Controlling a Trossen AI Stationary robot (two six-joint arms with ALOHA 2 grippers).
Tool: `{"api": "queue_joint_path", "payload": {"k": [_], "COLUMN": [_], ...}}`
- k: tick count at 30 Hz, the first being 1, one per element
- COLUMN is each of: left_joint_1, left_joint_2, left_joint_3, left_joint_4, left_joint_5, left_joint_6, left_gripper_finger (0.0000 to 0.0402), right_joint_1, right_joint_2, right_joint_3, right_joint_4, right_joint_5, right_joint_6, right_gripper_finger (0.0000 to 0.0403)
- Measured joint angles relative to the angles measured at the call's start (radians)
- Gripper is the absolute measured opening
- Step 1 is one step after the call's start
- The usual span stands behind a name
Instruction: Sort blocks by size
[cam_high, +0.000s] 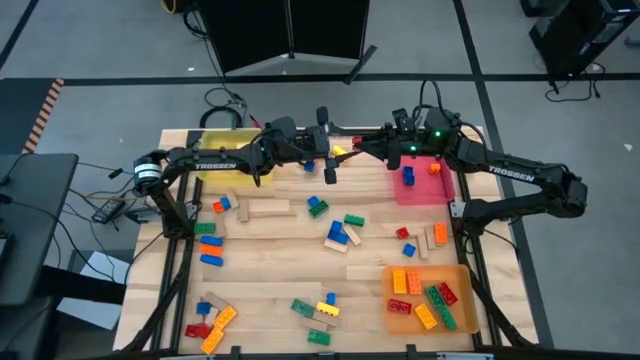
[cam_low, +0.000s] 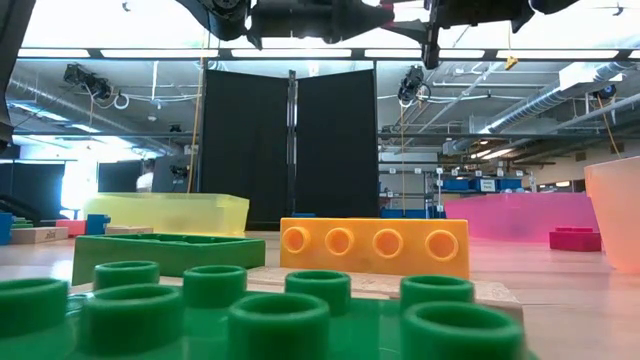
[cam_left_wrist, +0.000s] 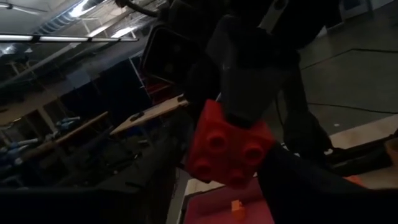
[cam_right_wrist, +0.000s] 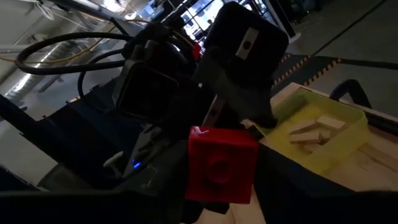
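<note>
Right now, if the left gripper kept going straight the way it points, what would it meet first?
The right gripper, probably. The two face each other above the table's far edge, with a small red brick between them; the left gripper looks in contact with that brick already. Depth is unclear.

An open lab or workshop hall. The wooden table (cam_high: 300, 250) stands on grey floor marked with dark tape lines. Behind the table hangs a black curtain (cam_low: 290, 145); above it run strip lights (cam_low: 300, 52), exposed pipes and ducts. Beyond the curtain, to its right, stand benches and blue shelving (cam_low: 480, 185).
</note>
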Motion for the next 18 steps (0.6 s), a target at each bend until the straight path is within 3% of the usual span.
{"api": "queue_joint_path", "payload": {"k": [6, 13, 18], "left_joint_1": [0.000, 0.003, -0.010], "left_joint_2": [-0.001, -0.013, -0.017], "left_joint_3": [0.000, 0.000, 0.000], "left_joint_4": [0.003, 0.004, -0.050], "left_joint_5": [-0.058, -0.170, -0.197], "left_joint_6": [0.015, 0.016, -0.009], "left_gripper_finger": [0.0263, 0.0270, 0.0270], "right_joint_1": [-0.022, -0.110, -0.171], "right_joint_2": [-0.009, -0.099, -0.161], "right_joint_3": [0.000, 0.000, 0.000], "right_joint_4": [-0.006, -0.084, -0.345], "right_joint_5": [-0.006, -0.035, 0.144], "right_joint_6": [0.006, 0.006, -0.011], "right_gripper_finger": [0.0166, 0.0166, 0.0166]}}
